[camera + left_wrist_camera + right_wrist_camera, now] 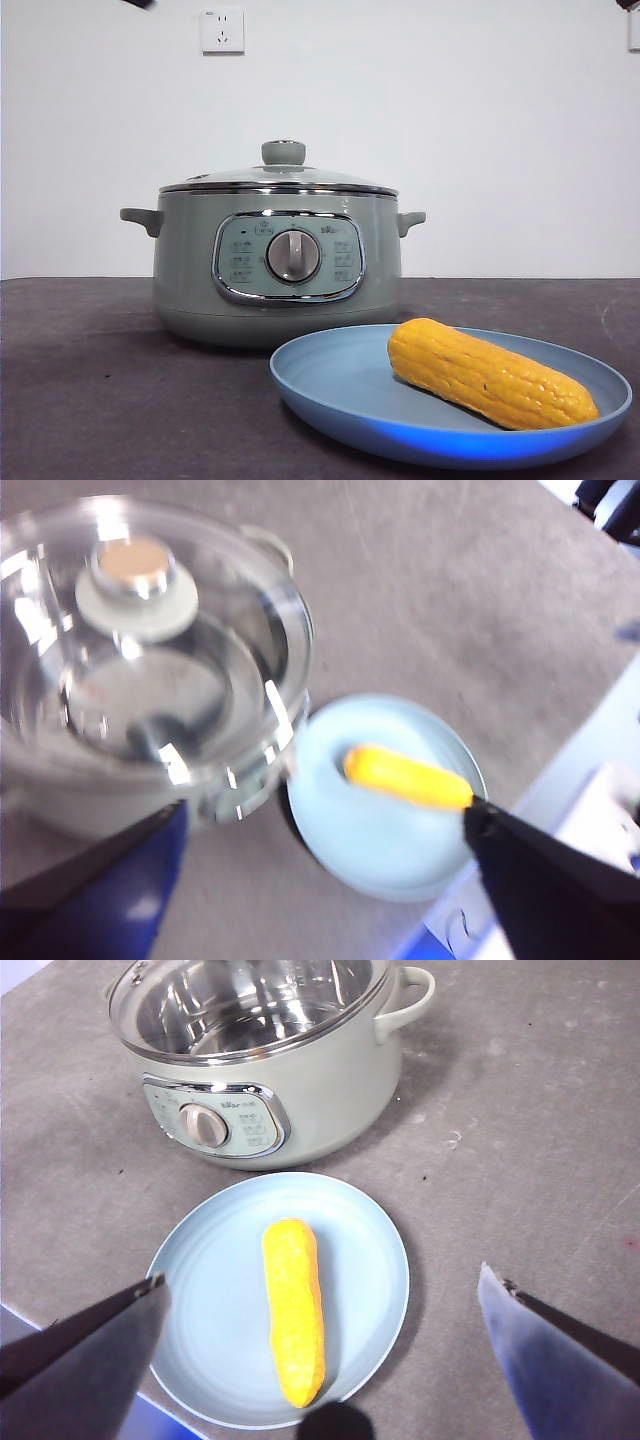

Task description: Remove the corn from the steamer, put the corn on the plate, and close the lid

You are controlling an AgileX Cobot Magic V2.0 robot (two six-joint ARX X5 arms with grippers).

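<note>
Finally, the corn point(490, 373), stiff and probably light, lay on the plate point(330, 385), the fragile glass lid point(283, 176), best lifted by its knob point(283, 152), sat on the steamer point(275, 270), and both the left gripper point(320, 870) and right gripper point(320, 1360) hung wide and empty.

Steamer point(130, 780) blurred and edge-cropped in left wrist view, panel markings point(240, 262) too small to read
</note>
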